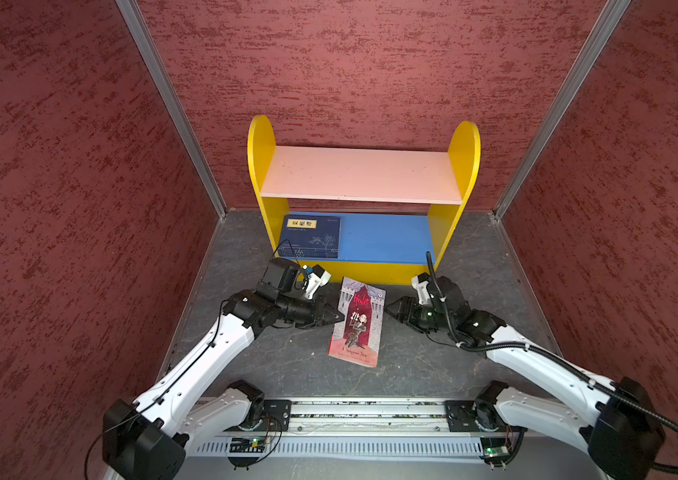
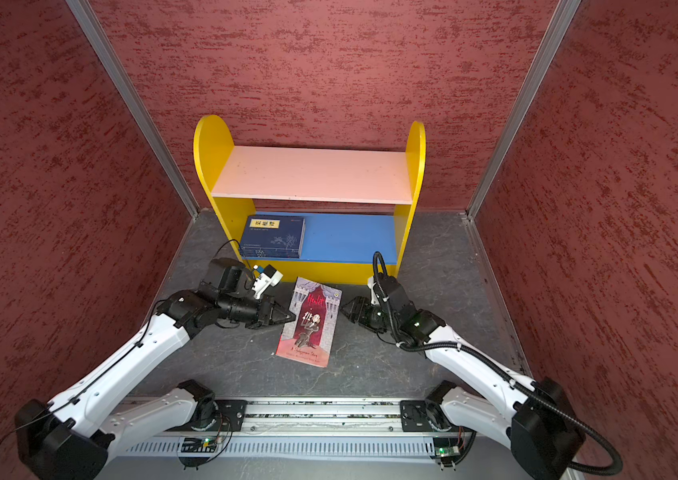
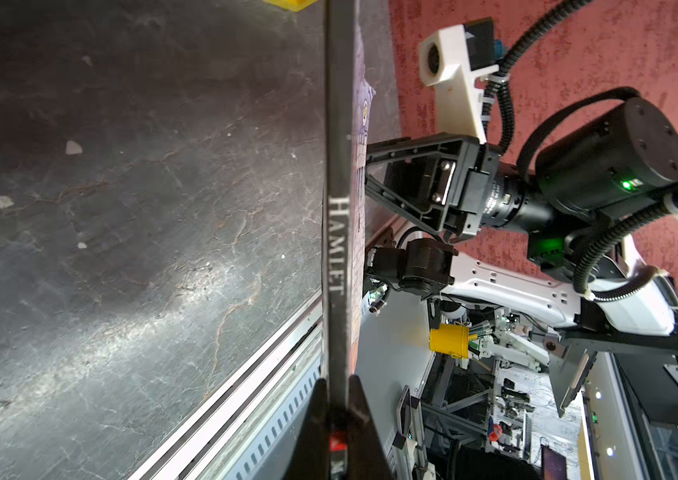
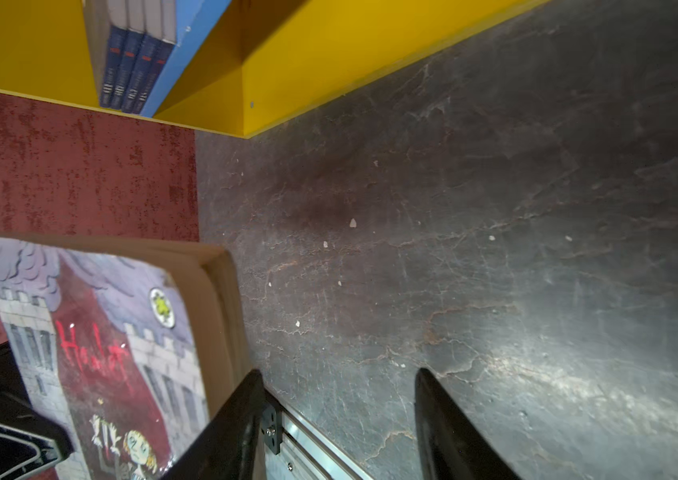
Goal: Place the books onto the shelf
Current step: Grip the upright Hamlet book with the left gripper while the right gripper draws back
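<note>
The pink-and-dark-red Hamlet book (image 1: pixel 357 324) (image 2: pixel 308 326) is in front of the shelf (image 1: pixel 260 158) (image 2: pixel 212 153), between both arms. My left gripper (image 1: pixel 339 318) (image 2: pixel 290 318) is shut on its spine edge; in the left wrist view the dark spine (image 3: pixel 337 208) runs out from the closed jaws (image 3: pixel 338 399). My right gripper (image 1: pixel 389 309) (image 2: pixel 345 309) (image 4: pixel 339 386) stands open at the book's page edge (image 4: pixel 221 316), with only table between its fingers. A stack of navy blue books (image 1: pixel 314 237) (image 2: pixel 273 237) (image 4: pixel 133 66) lies flat at the left of the blue lower board.
The pale pink upper board (image 1: pixel 362 174) is bare. Red textured walls (image 1: pixel 58 208) enclose the dark table (image 1: pixel 287 365) on three sides. A metal rail (image 1: pixel 370 415) with the arm bases runs along the front edge.
</note>
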### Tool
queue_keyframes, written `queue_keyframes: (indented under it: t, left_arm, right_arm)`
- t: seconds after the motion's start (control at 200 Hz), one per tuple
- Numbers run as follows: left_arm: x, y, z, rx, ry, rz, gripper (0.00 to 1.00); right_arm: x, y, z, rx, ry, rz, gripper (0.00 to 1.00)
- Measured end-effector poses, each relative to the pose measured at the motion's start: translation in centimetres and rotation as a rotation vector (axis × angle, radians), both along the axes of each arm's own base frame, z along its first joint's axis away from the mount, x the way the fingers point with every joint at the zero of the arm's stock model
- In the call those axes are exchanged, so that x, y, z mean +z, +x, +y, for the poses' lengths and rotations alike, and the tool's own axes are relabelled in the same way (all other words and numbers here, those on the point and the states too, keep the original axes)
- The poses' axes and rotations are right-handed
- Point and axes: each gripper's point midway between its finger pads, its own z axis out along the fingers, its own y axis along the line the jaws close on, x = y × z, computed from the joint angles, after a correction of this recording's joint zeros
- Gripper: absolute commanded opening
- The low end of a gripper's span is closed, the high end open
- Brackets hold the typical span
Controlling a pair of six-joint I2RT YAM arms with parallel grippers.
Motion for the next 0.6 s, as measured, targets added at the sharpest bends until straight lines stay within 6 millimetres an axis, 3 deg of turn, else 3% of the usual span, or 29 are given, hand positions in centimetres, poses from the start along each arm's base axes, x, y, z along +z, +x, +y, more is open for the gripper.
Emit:
queue_keyframes:
  t: [0.296,0.601]
  left_arm:
    - [2.6,-2.0,0.6,-0.048,-0.028,-0.105,0.0]
    - [7.6,-2.9,0.8,-0.088,-0.099,-0.292,0.0]
  right_arm:
    - [3.9,-1.3,-0.9,-0.015,0.062,-0.043,0.59]
    - [7.2,-1.9,-1.4,-0.029,0.115,-0.078,0.61]
